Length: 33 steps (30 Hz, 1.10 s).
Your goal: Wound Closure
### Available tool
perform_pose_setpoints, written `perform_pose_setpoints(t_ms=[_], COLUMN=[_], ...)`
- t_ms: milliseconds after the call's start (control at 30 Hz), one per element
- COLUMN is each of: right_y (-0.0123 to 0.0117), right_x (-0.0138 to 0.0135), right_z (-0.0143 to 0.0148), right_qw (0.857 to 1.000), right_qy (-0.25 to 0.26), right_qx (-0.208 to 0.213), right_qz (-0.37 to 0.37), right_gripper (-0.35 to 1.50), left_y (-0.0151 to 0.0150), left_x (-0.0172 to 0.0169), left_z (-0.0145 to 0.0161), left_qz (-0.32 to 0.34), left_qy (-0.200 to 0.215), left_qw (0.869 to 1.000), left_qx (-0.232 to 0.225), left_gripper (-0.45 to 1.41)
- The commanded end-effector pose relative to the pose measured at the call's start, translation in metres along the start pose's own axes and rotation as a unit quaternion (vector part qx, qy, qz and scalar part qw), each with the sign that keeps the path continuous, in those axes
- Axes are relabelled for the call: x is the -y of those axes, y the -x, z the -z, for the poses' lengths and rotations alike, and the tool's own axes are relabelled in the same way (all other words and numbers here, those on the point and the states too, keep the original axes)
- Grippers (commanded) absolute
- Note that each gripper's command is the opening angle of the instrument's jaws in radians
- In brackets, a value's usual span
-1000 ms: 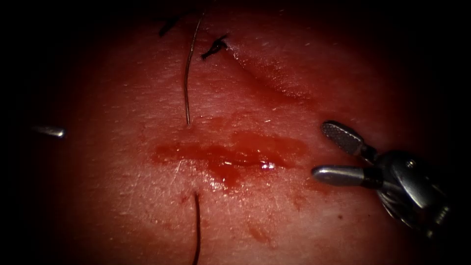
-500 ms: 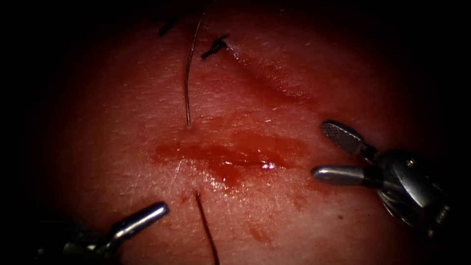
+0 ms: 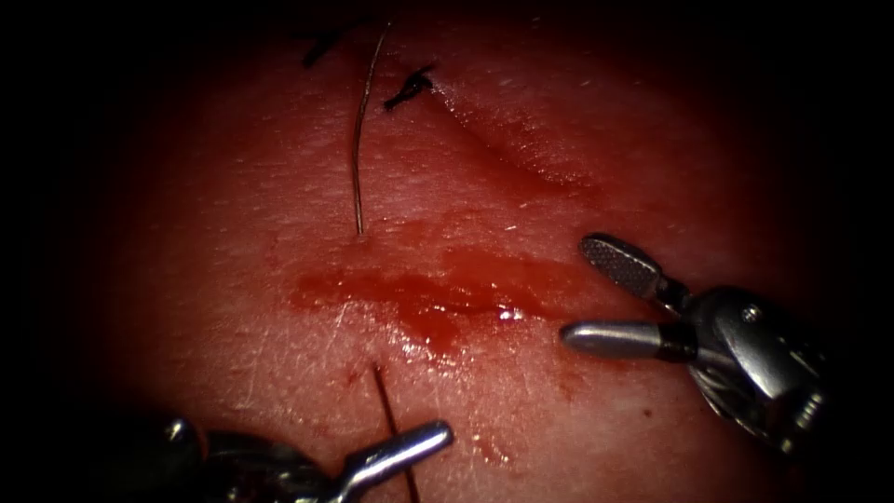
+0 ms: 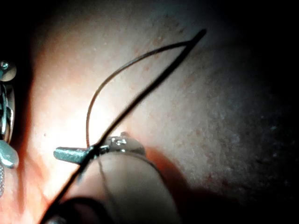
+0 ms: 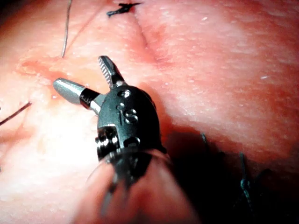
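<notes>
My left tool [image 3: 410,447] reaches in from the lower left, jaws open at the thread [image 3: 384,401] below the cut [image 3: 438,298]. My right tool [image 3: 605,298], marked "S", hovers mid-right, jaws released, grasping nothing.

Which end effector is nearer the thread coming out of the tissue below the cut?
Left. The left end effector lies across that thread. The right end effector, open and holding nothing, sits off to the right, by the cut's end.
</notes>
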<state>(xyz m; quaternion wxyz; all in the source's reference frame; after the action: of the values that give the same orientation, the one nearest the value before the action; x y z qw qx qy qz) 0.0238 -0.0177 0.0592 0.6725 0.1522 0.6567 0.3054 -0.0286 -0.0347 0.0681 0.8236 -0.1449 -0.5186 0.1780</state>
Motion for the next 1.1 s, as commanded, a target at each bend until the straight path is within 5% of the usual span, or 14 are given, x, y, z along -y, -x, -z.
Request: perform_pose_setpoints(t_ms=[33, 500, 567, 600, 667, 933, 1100], right_y=[0.0003, 0.0005, 0.0006, 0.0006, 0.0007, 0.0012, 0.0009], right_x=[-0.0002, 0.0, 0.0, 0.0, 0.0001, 0.0007, 0.0019], right_z=[-0.0008, -0.0011, -0.0011, -0.0012, -0.0014, -0.0018, -0.0027], right_qw=[1.0, 1.0, 1.0, 1.0, 1.0, 0.999, 0.989], right_qy=[-0.001, -0.003, -0.004, -0.004, -0.003, -0.002, -0.031], right_qx=[-0.001, -0.002, -0.002, -0.002, -0.002, 0.005, 0.029], right_qz=[0.001, 0.002, 0.002, 0.002, 0.003, 0.033, 0.145], right_gripper=[1.4, 1.4, 1.4, 1.38, 1.38, 1.38, 1.38], left_y=[0.0002, 0.0052, 0.0056, 0.0057, 0.0053, 0.0012, -0.0003], left_x=[0.0003, 0.0018, 0.0018, 0.0019, 0.0014, -0.0054, -0.0083], left_z=[-0.0007, 0.0012, 0.0013, 0.0013, 0.0014, 0.0042, 0.0055], left_qz=[-0.001, -0.037, -0.052, -0.065, -0.065, -0.043, -0.03], left_qy=[-0.001, -0.009, -0.009, -0.02, -0.058, 0.018, 0.028], left_qw=[1.0, 0.999, 0.998, 0.997, 0.996, 0.998, 0.998], left_qx=[0.004, 0.028, 0.03, 0.037, 0.035, 0.042, 0.042], left_gripper=[0.76, 0.61, 0.36, -0.45, -0.45, -0.45, -0.45])
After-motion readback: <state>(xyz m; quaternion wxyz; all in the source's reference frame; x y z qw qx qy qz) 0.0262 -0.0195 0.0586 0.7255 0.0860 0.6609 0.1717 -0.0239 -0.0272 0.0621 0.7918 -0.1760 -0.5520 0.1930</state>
